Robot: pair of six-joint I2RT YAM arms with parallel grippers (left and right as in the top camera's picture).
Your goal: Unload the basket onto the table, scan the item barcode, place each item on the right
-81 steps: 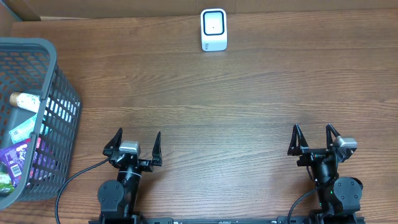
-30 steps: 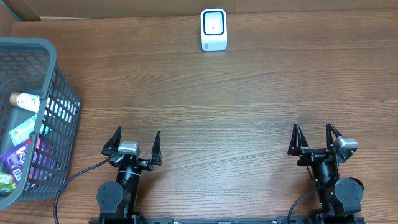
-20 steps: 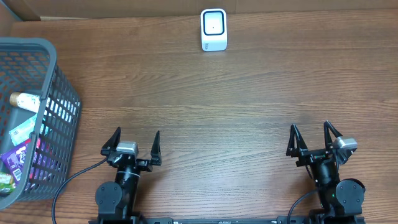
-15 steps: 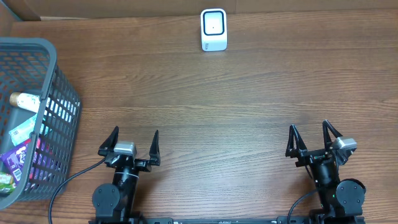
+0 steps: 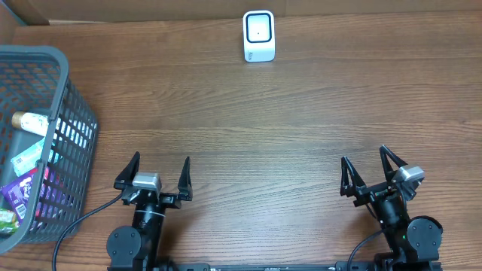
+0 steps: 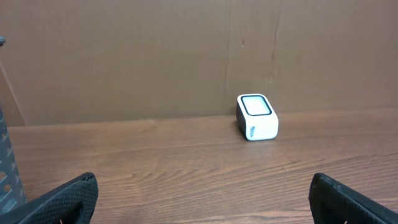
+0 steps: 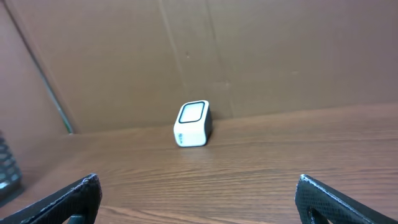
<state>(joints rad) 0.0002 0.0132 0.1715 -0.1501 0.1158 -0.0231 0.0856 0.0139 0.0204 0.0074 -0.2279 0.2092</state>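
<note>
overhead looks straight down on the table (image 5: 301, 113); both wrist views sit low, facing the far scanner (image 6: 257, 117), which all three share.

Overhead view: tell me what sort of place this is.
Most likely a mock shop checkout on a wooden table: a white barcode scanner stands at the far edge, and a grey shopping basket at the left holds packaged goods.
</note>
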